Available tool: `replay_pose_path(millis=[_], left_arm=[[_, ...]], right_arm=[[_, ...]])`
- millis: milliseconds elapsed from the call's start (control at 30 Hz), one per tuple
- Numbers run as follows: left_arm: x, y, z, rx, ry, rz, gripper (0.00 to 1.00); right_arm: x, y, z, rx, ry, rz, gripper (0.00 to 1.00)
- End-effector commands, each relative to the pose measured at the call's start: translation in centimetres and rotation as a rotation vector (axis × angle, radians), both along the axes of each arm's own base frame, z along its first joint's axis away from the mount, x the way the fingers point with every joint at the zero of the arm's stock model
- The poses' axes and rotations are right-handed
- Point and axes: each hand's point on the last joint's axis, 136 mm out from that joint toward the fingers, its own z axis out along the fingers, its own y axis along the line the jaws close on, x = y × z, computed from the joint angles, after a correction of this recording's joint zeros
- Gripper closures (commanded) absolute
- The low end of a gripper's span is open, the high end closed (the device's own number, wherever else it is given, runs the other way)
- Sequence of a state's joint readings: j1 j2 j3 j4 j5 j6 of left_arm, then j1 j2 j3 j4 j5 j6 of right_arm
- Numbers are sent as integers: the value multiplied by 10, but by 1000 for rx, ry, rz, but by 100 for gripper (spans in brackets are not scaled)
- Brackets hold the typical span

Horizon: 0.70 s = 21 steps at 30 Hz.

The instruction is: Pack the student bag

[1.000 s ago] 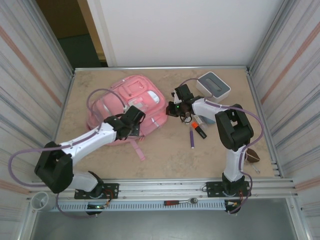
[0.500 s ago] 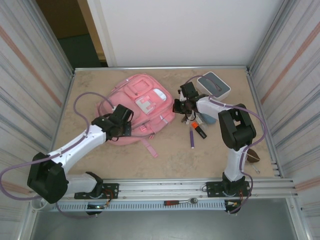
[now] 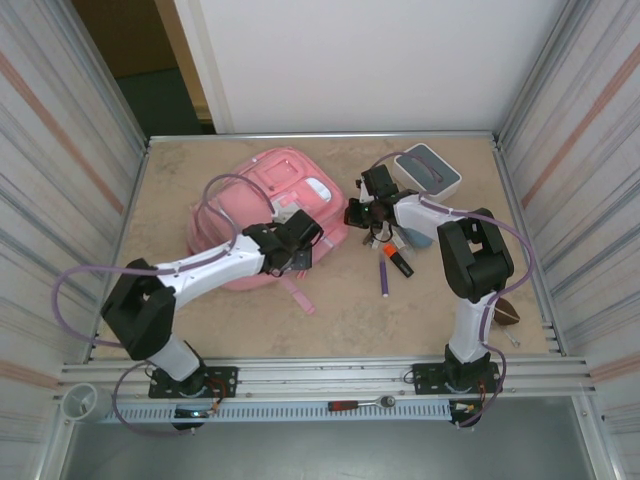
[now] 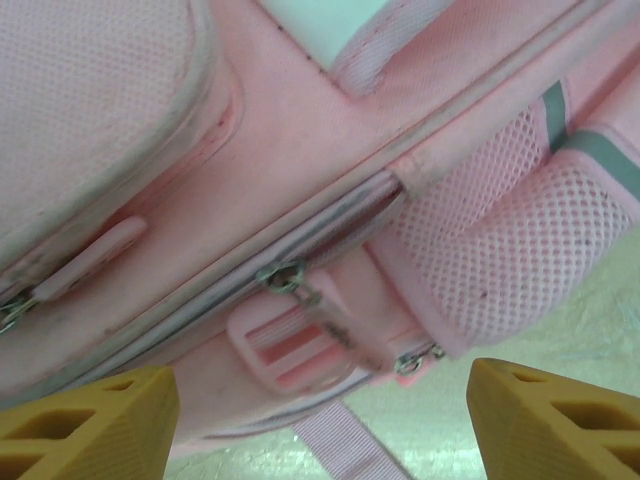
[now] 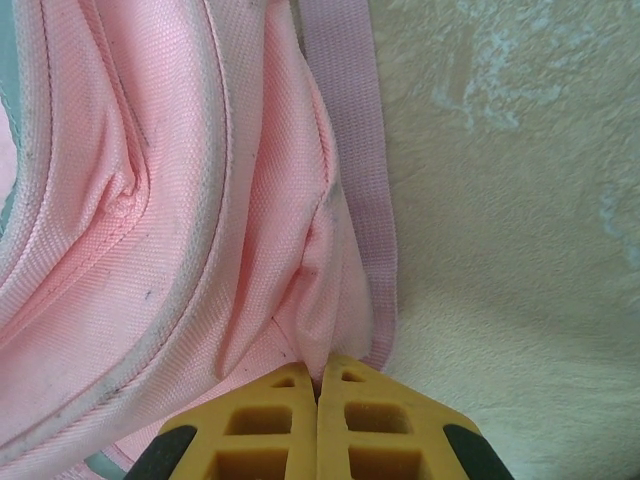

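Observation:
The student bag [image 3: 262,192] is a pink backpack lying flat at the back left of the table. My left gripper [image 3: 300,246] hovers open over its near right edge. In the left wrist view the yellow fingertips [image 4: 92,418] stand wide apart around a zip pull [image 4: 284,277], a pink buckle [image 4: 296,345] and a mesh side pocket [image 4: 520,240], touching none of them. My right gripper [image 3: 357,214] is at the bag's right edge. Its pads [image 5: 262,420] are shut on a fold of the bag's pink fabric [image 5: 250,180], beside a pink strap [image 5: 350,150].
A white-and-grey box [image 3: 428,168] stands at the back right. A purple marker [image 3: 383,274], an orange marker [image 3: 399,261] and a blue item [image 3: 419,241] lie under the right arm. A brown object [image 3: 507,312] lies near the right wall. Corrugated walls close both sides.
My left gripper has shifted a little right to the bag's near right edge and opened. The bag has shifted. The right gripper still pinches the fabric.

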<state>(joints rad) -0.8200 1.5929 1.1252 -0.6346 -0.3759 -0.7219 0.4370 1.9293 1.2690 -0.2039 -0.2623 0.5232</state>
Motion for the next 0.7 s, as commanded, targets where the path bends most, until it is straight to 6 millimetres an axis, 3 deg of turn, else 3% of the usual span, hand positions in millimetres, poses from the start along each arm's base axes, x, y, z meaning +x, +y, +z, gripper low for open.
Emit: replay_pose_path(millis=[0, 133, 300, 500, 667], left_arm=[[8, 2, 2, 50, -22, 59, 23], [7, 8, -8, 123, -5, 79, 28], [6, 17, -16, 187, 3, 90, 42], [8, 20, -13, 212, -11, 79, 60], [7, 22, -8, 216, -20, 66, 69]], right_arm=[[-6, 16, 21, 68, -26, 29, 100], [-6, 17, 21, 71, -28, 30, 100], [-5, 16, 20, 70, -27, 30, 100], [-6, 16, 16, 68, -18, 30, 100], [-6, 16, 14, 67, -17, 30, 100]])
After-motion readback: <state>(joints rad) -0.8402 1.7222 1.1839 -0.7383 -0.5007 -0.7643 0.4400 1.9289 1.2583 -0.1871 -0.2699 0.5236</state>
